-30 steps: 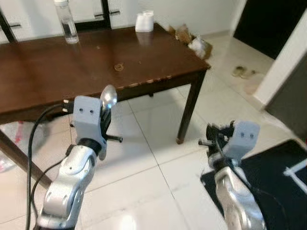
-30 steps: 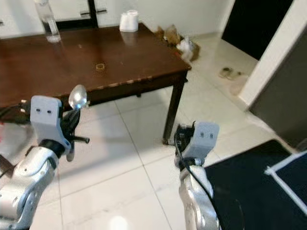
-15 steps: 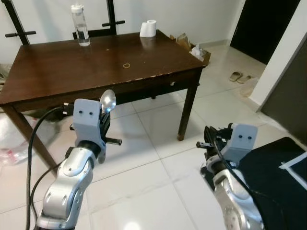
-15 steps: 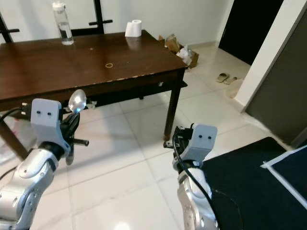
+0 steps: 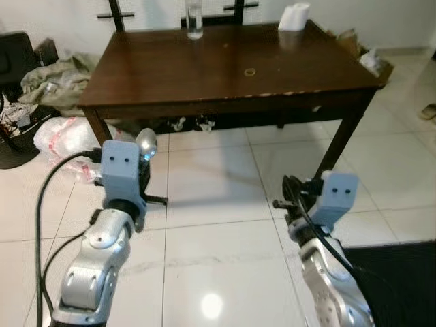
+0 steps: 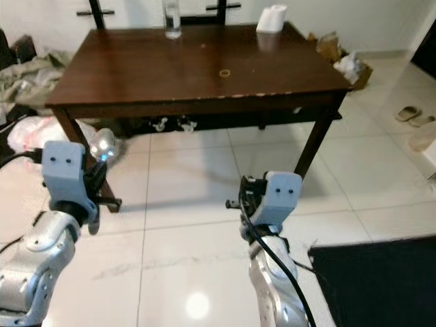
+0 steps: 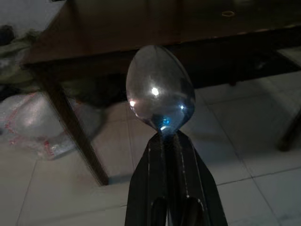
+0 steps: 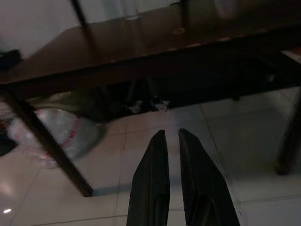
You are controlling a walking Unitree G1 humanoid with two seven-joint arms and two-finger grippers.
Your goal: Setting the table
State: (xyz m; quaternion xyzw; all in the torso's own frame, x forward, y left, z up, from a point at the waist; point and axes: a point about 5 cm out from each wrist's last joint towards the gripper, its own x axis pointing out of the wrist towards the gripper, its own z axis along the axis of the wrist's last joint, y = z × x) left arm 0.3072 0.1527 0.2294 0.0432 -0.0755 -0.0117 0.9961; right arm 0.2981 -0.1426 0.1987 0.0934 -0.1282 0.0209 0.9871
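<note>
Standing before the desk, your left hand grips a spoon upright; your right hand is narrow, empty.

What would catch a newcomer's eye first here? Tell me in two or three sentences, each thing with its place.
First the shiny spoon, its bowl sticking up out of the left pincer, which is shut on its handle and held over the tiled floor short of the table. Next the dark wooden table ahead, with a water bottle and a white paper roll at its far edge. The right pincer carries nothing, its fingers nearly together.
</note>
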